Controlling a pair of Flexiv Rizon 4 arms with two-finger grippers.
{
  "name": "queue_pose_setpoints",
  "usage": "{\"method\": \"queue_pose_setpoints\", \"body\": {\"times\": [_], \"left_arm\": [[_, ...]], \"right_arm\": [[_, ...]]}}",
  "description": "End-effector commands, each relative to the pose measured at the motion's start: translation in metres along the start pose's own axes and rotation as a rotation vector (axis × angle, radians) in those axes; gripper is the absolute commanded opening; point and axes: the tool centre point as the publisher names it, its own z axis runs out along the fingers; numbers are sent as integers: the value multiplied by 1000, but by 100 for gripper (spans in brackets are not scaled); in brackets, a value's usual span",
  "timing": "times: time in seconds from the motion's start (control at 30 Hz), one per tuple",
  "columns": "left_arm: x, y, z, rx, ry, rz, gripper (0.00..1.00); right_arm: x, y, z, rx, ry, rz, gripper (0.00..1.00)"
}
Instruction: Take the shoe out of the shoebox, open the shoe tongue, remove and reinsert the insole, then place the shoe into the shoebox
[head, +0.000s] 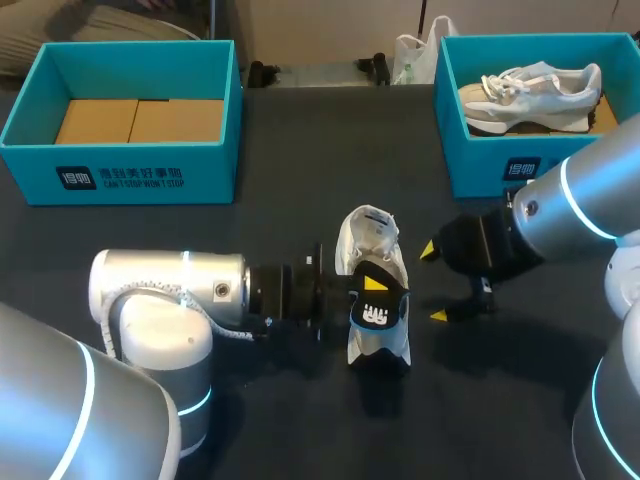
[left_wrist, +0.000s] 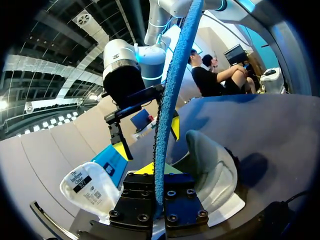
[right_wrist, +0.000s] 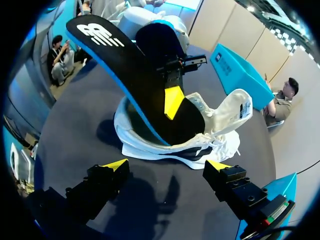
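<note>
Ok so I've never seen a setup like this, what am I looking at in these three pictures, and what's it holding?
It's a two-armed robot at a dark table. One picture looks down from above; the other two come from wrist cameras. The left arm's jaws are shut on a black insole, one end in the white shoe. The right arm's jaws are open, empty, beside that shoe. Behind stand a left shoebox without a shoe and a right shoebox holding another shoe.
</note>
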Motion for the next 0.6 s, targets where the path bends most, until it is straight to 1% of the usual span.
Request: {"method": "queue_pose_setpoints", "body": {"times": [0.03, 0.37, 0.43, 0.5, 0.53, 0.57, 0.6], "left_arm": [[-3, 11, 10, -16, 17, -4, 0], [-2, 30, 11, -62, 26, -21, 0], [-3, 30, 10, -66, 27, -22, 0], [-5, 25, 8, -65, 30, -23, 0], [-6, 21, 7, -65, 35, -21, 25], [-7, 17, 6, -63, 36, -21, 44], [-8, 13, 5, -54, 39, -15, 53]], "right_arm": [[1, 0, 0, -1, -1, -1, 100], [1, 0, 0, -1, -1, -1, 100], [1, 0, 0, -1, -1, -1, 100], [1, 0, 0, -1, -1, -1, 100], [1, 0, 0, -1, -1, -1, 100], [1, 0, 0, -1, -1, -1, 100], [1, 0, 0, -1, -1, -1, 100]]}}
